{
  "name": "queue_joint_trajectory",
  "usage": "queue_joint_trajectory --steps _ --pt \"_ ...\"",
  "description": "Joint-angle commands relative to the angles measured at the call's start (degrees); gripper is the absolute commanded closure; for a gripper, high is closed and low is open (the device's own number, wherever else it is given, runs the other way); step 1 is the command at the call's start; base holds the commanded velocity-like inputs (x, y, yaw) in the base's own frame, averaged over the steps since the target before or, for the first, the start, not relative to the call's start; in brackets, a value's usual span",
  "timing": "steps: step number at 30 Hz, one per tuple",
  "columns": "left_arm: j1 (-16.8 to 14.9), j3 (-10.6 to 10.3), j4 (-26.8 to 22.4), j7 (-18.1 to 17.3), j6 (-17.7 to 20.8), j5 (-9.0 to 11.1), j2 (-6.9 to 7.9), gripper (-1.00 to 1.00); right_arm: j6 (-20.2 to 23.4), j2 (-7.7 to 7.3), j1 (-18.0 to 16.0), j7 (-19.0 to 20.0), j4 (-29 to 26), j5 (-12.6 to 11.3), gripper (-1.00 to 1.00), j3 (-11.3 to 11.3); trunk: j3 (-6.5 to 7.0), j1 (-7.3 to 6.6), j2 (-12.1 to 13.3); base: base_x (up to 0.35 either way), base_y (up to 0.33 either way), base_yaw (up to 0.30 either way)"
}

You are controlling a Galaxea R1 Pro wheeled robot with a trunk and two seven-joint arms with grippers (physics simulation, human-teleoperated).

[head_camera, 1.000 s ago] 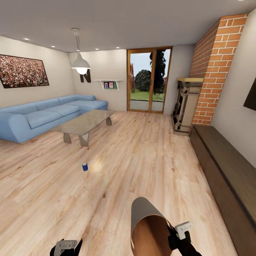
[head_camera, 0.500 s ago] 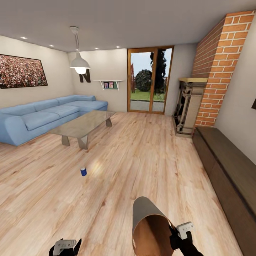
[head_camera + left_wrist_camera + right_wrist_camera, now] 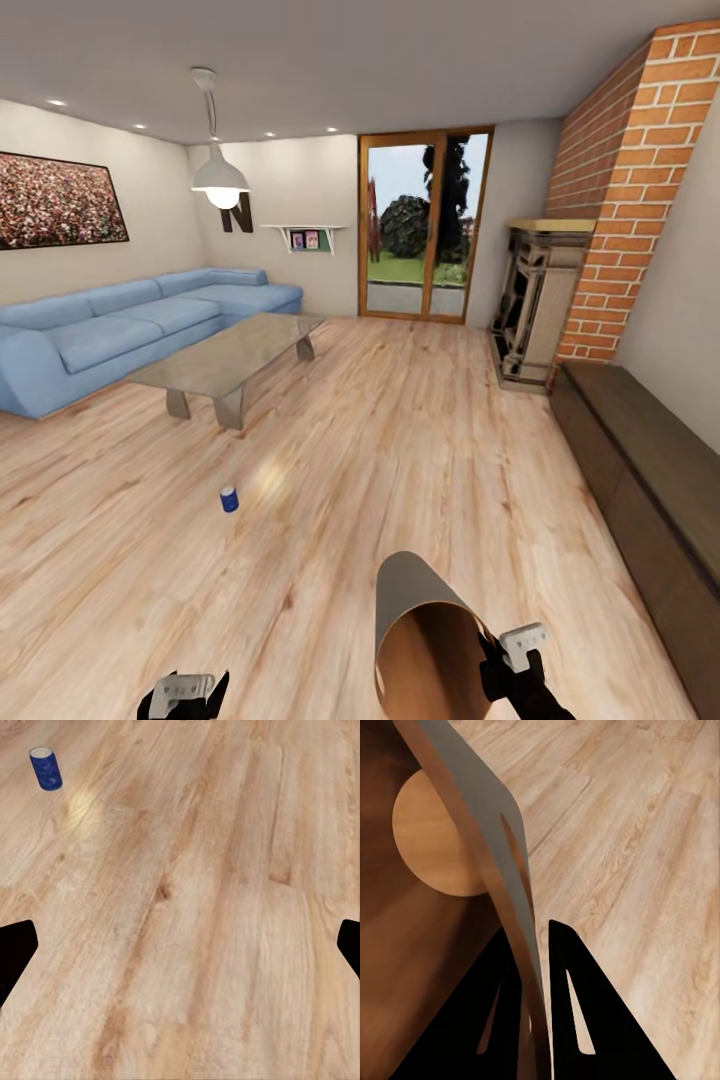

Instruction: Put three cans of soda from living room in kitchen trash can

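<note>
One blue can [image 3: 229, 499] stood upright on wood floor [image 3: 420, 470]; bin [image 3: 425, 640] rim pinched by right gripper [image 3: 534, 945]; left gripper [image 3: 180, 952] spread wide, empty.

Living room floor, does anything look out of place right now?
Yes. A dark blue soda can stands upright on the bare wood floor, apart from the glass table. Also odd: the right gripper pinches the trash can by its wall, carrying it tilted with its opening toward the camera.
</note>
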Motion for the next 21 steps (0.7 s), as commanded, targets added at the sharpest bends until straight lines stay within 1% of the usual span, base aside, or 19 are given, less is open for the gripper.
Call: queue_joint_trajectory --steps 1,21 --pt "0.0 0.0 0.0 -0.1 0.0 0.0 0.03 -1.0 0.0 0.01 0.0 0.4 -0.1 -0.4 1.0 0.0 0.01 0.0 0.0 0.306 0.106 0.0" --pt "0.0 0.0 -0.1 -0.2 0.1 0.1 0.07 -1.0 0.0 0.09 0.0 0.4 -0.1 -0.2 1.0 0.2 0.01 0.0 0.0 0.307 0.136 0.0"
